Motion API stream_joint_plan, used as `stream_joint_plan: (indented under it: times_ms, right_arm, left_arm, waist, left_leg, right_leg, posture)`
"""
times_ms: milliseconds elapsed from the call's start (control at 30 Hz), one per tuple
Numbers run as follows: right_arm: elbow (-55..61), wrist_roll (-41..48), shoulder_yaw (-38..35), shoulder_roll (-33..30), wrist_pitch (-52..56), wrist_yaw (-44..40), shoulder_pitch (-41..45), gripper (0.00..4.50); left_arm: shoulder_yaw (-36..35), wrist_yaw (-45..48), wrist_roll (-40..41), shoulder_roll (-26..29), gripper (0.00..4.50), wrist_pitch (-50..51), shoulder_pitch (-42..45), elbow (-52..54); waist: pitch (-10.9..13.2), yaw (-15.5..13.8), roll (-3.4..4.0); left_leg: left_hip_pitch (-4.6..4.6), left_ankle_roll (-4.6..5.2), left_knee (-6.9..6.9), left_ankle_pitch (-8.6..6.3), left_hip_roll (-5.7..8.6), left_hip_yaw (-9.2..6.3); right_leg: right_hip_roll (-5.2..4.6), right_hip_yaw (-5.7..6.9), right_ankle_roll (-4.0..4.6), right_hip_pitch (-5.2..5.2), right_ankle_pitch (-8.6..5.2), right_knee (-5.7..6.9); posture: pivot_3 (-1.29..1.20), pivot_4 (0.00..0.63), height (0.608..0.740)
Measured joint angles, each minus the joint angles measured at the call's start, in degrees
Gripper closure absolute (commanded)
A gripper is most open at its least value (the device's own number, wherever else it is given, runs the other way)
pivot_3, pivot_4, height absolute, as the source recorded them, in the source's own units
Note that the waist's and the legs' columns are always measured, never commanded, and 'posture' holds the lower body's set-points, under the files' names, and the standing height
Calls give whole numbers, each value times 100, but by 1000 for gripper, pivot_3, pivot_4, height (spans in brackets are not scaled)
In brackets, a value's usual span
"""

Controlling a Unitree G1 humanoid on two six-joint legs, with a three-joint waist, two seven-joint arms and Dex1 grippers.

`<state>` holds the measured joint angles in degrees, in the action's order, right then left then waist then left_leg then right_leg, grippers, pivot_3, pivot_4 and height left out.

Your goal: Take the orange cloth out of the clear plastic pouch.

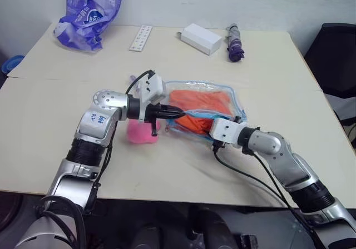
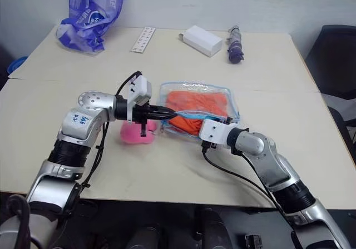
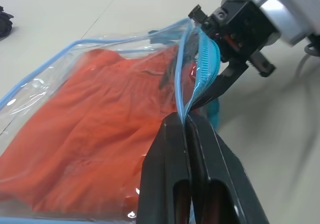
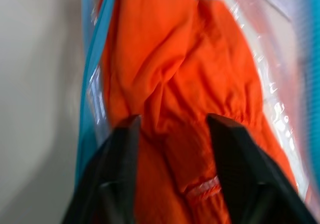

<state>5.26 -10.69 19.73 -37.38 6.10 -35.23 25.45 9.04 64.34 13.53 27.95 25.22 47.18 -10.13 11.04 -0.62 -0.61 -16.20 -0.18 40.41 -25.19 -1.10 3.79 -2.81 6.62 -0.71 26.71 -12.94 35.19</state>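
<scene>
The clear plastic pouch [image 1: 236, 101] with light blue edging lies flat in the middle of the table, and the orange cloth [image 1: 200, 101] is bunched inside it. My left gripper [image 3: 184, 118] is shut on the pouch's blue zipper edge [image 3: 202, 64] and holds that lip up off the table. From the near right, my right gripper [image 4: 172, 121] reaches into the pouch mouth. It is open, with one finger on each side of a fold of the orange cloth [image 4: 170, 74]. In the left wrist view, one of its black fingers [image 3: 220, 84] passes under the lifted zipper.
A pink plush lump [image 1: 142, 132] lies right under my left wrist. At the table's far side are a blue-purple printed bag [image 1: 89, 13], a white strip [image 1: 141, 38], a white box [image 1: 201, 38] and a purple folded umbrella [image 1: 234, 42]. A dark chair [image 1: 339, 54] stands at the right.
</scene>
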Motion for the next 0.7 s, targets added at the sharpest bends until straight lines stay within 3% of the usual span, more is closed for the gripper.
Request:
stream_joint_plan:
  times_ms: [533,700]
  right_arm:
    - [-144,-410,-76,-13,-711,-174,7,1299]
    - [-27,-281,-83,287,-541,-365,15,1299]
  left_arm:
    - [6,-53,-4,-14,4500,-38,-211,259]
    - [11,-88,-4,-62,4500,-38,-207,255]
  waist:
    - [0,67,0]
    - [0,70,0]
  left_leg:
    - [2,-1,0,0,-7,-6]
    - [1,-1,0,0,-7,-7]
  right_leg:
    - [3,-12,0,-1,0,8]
    - [3,-14,0,-1,0,11]
  posture:
    - [0,150,740]
    - [0,150,740]
